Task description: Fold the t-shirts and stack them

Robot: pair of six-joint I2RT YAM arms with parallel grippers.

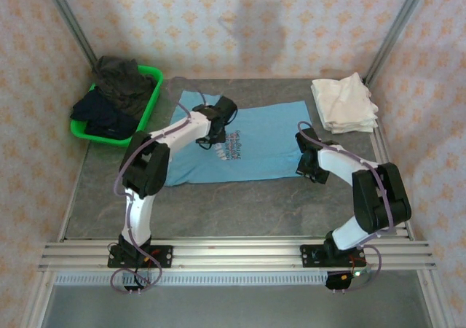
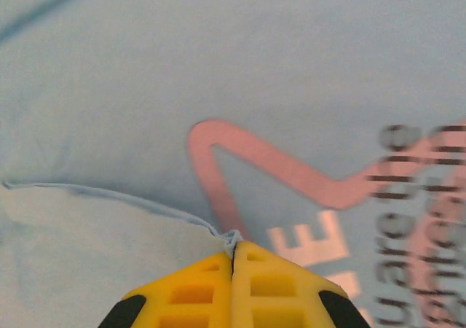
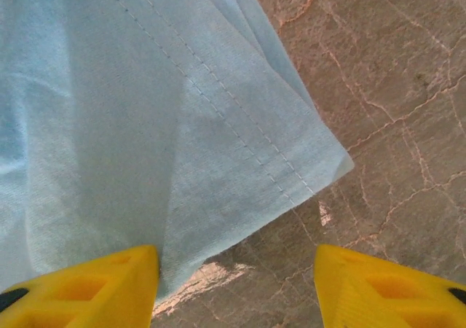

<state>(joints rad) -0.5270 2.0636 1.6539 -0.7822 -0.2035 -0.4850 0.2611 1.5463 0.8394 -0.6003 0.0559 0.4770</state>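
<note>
Now, left gripper (image 2: pixel 234 249): I see its yellow fingers pressed together, pinching a small peak of cloth at their tips.
Cloth in that pinch: the sky-blue t-shirt (image 1: pixel 269 142), gathered near its chest; a raised fold ridge (image 2: pixel 109 193) runs from the fingertips off to their left.
Print: the pink-and-white print (image 2: pixel 291 171) lies just ahead of the closed tips and to their right, with the lettering blurred.
Right gripper (image 3: pixel 234 259): I see its fingers standing apart, holding nothing.
Between the right fingers: mostly bare marbled table (image 3: pixel 378 87); the tee's stitched hem (image 3: pixel 240 135) comes down to the left-hand finger, and its corner ends ahead of the gap.
Sky-blue t-shirt overall: spread flat on the table between the two grippers, print side up.
Cream-white t-shirts (image 1: pixel 344 103): folded in a pile, well beyond the right fingers at the far side of the table.
Green basket (image 1: pixel 149 98): well away from the left fingers, beyond them and to their left, with dark clothes (image 1: pixel 124 87) heaped in it.
</note>
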